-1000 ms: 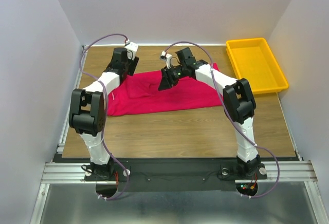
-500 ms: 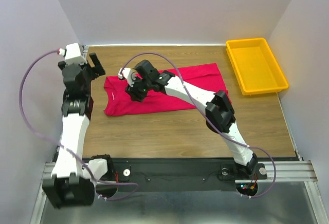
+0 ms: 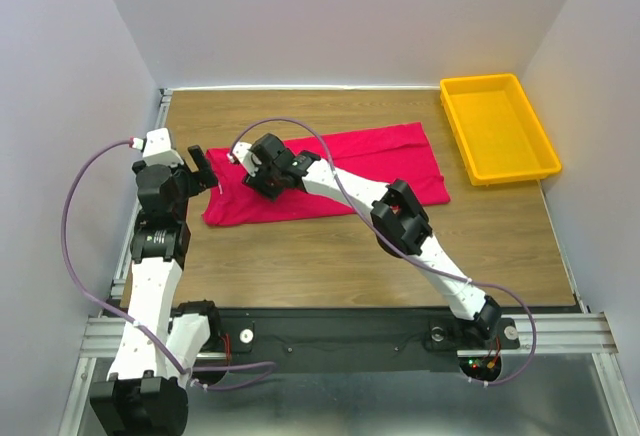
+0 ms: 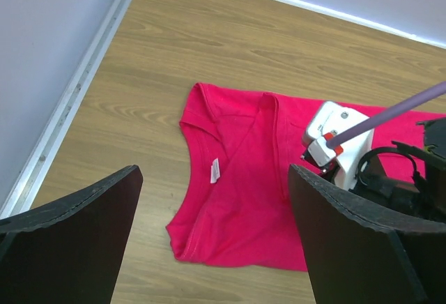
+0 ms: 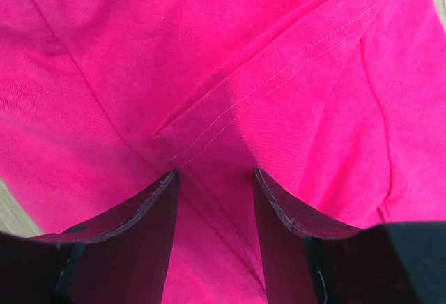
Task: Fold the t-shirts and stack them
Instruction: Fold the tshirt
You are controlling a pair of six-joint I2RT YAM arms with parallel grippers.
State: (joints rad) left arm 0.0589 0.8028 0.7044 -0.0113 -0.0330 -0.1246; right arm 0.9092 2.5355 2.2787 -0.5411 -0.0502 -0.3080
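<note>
Left hand (image 3: pixel 200 174): raised above the left part of the worktop (image 3: pixel 350 256), just beside the neck end of the shirt (image 3: pixel 400 156). Its jaws are spread wide. Nothing is held between them, and no contact with the cloth is seen.

Shirt: one red garment is laid flat on the far half of the worktop as a long band, running from left of centre toward the right. The neck end is turned to the left. In the left wrist view the neckline is seen with a small white label (image 4: pixel 214 171) face up, and a fold line runs lengthwise beside it. The lower left corner is slightly rumpled.

Right hand (image 3: pixel 262 178): the right arm is stretched across the shirt and the hand is set down on its left portion, near the neckline. In the right wrist view the fingers (image 5: pixel 132 227) are parted about halfway, tips against the cloth. A stitched hem ridge lies just ahead of the tips. No cloth is seen pinched between them.

Tray (image 3: pixel 455 126): yellow, placed at the far right corner of the worktop, near the shirt's right end but apart from it.
</note>
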